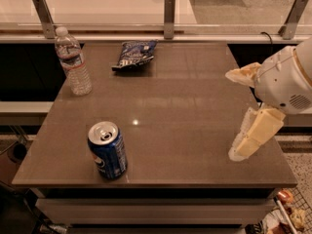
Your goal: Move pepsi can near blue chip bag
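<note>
The pepsi can [108,150] stands upright near the front left corner of the brown table [185,101]. It is blue with a silver top. The blue chip bag [134,54] lies flat at the far middle of the table, well apart from the can. My gripper [234,113] hangs over the table's right edge, far to the right of the can. It is open and empty, with one cream finger [241,75] above and the other finger [253,138] below.
A clear plastic water bottle [73,60] stands upright at the far left of the table, left of the chip bag. A glass railing with metal posts [169,11] runs behind the table. Clutter lies on the floor at the bottom right [287,213].
</note>
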You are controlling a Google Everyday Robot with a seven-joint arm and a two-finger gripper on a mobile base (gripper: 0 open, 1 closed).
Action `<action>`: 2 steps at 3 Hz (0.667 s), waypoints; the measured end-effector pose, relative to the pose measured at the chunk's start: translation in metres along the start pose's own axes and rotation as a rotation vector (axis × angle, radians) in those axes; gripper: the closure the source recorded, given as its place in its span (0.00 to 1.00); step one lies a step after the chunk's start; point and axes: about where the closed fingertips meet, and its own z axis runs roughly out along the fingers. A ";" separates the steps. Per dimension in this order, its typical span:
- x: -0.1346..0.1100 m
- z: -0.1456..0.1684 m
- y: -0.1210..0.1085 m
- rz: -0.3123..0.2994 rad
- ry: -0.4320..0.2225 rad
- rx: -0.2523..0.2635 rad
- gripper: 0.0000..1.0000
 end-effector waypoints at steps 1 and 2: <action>-0.024 0.028 0.009 -0.009 -0.186 -0.037 0.00; -0.054 0.058 0.020 -0.005 -0.376 -0.103 0.00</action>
